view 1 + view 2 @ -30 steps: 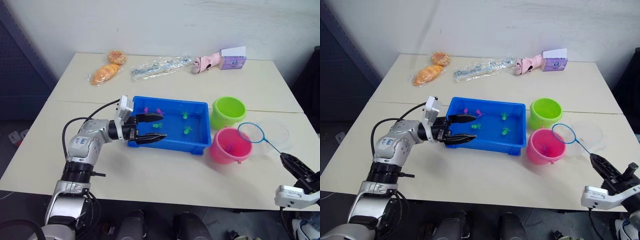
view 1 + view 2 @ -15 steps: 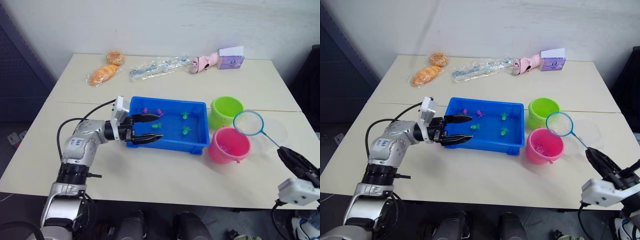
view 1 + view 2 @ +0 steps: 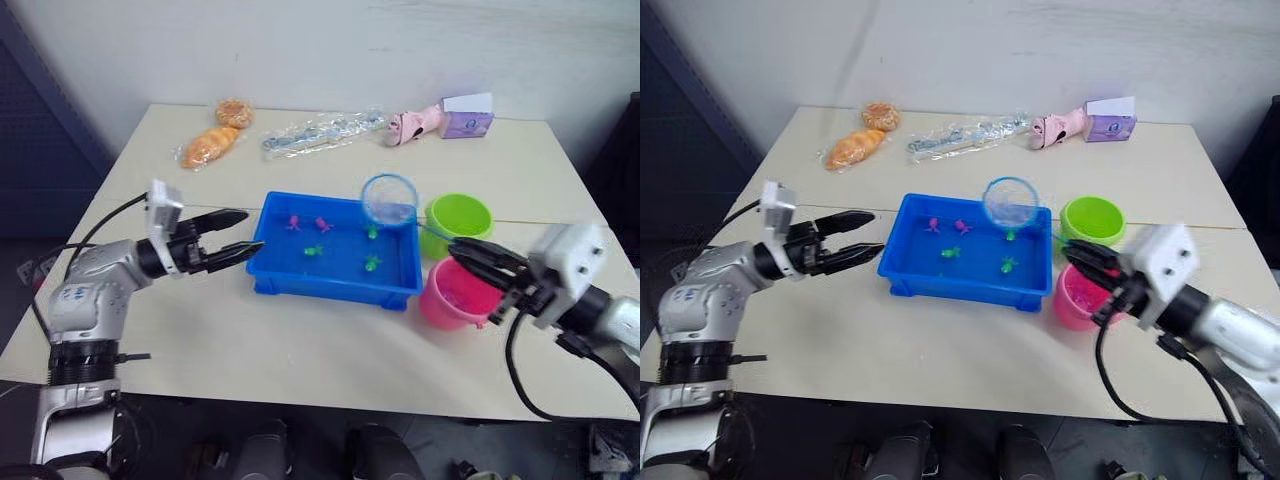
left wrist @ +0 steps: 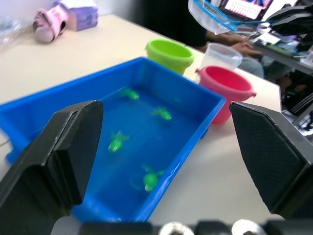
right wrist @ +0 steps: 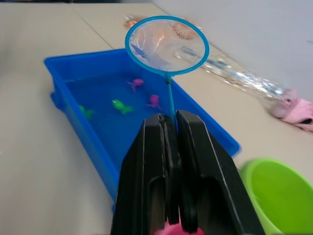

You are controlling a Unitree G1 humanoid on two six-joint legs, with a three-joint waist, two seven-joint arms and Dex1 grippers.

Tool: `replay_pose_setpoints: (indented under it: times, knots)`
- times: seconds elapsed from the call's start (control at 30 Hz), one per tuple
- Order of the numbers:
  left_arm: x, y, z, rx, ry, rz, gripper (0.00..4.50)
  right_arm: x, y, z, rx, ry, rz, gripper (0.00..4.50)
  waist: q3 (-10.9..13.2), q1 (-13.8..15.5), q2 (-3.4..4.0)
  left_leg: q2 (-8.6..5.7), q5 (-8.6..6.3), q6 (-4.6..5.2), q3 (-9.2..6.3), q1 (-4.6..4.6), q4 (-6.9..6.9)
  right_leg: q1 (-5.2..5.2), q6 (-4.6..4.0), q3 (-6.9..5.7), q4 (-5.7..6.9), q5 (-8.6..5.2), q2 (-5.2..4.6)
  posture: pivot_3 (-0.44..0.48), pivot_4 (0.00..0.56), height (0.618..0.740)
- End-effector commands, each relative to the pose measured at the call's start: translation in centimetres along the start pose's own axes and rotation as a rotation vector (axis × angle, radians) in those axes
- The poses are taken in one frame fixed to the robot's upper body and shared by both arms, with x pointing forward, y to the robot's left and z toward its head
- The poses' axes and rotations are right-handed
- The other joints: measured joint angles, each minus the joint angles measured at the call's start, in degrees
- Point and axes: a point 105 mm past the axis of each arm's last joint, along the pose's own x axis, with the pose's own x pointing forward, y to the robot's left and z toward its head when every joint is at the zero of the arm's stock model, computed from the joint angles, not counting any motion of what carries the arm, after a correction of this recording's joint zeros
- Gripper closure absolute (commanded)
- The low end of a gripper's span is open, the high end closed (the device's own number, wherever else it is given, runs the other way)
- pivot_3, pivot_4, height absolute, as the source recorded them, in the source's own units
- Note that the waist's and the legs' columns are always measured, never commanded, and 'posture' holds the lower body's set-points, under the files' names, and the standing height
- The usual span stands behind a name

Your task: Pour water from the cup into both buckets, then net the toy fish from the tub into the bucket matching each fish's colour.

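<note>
The blue tub (image 3: 400,272) holds water with two pink fish (image 3: 322,223) and four green fish (image 3: 372,263). My right gripper (image 3: 455,250) is shut on the net's thin handle. It holds the blue-rimmed net (image 3: 390,200) in the air over the tub's far right corner, and the mesh looks empty. The lime green bucket (image 3: 458,218) and the pink bucket (image 3: 450,292) stand just right of the tub. The clear cup (image 4: 222,55) stands right of the pink bucket. My left gripper (image 3: 252,230) is open and empty, just left of the tub.
Along the table's far edge lie two bagged breads (image 3: 212,147), a crinkled clear plastic packet (image 3: 322,132), a pink toy (image 3: 415,124) and a purple box (image 3: 467,120). A seam (image 3: 200,207) crosses the table behind the tub.
My right arm swung the net left, from beside the pink bucket to above the tub. My left gripper drew back left, off the tub's rim.
</note>
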Motion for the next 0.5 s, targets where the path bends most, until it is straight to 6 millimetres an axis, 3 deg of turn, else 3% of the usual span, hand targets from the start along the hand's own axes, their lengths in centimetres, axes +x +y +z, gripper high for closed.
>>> replay_pose_setpoints:
  times: [0.03,0.33,0.5]
  knots:
    - [-1.6,0.1,1.0,0.049,-0.009,0.05,0.05,3.1,0.4,-1.3,0.096,0.112,0.058,4.5,0.0,-0.4,-0.07,0.01,0.01,-0.03,0.01,0.01,0.01,0.0,0.0,0.0,0.0,0.0,0.0,0.0,0.15,0.74]
    - [-2.1,-0.2,0.4,0.059,0.037,0.063,0.05,7.0,0.5,-3.6,0.168,0.309,0.131,4.5,0.0,0.0,-0.06,-0.08,0.01,0.02,-0.11,-0.6,0.16,-0.43,-0.01,-0.18,-0.02,0.01,-0.1,0.0,0.15,0.74]
    - [-1.5,-0.6,0.4,0.064,0.033,0.051,0.05,7.7,-0.8,-4.7,0.21,0.356,0.087,4.5,0.0,-0.1,-0.06,-0.09,-0.01,0.06,-0.1,-0.65,0.25,-0.43,-0.01,-0.18,0.03,0.02,-0.1,0.0,0.15,0.74]
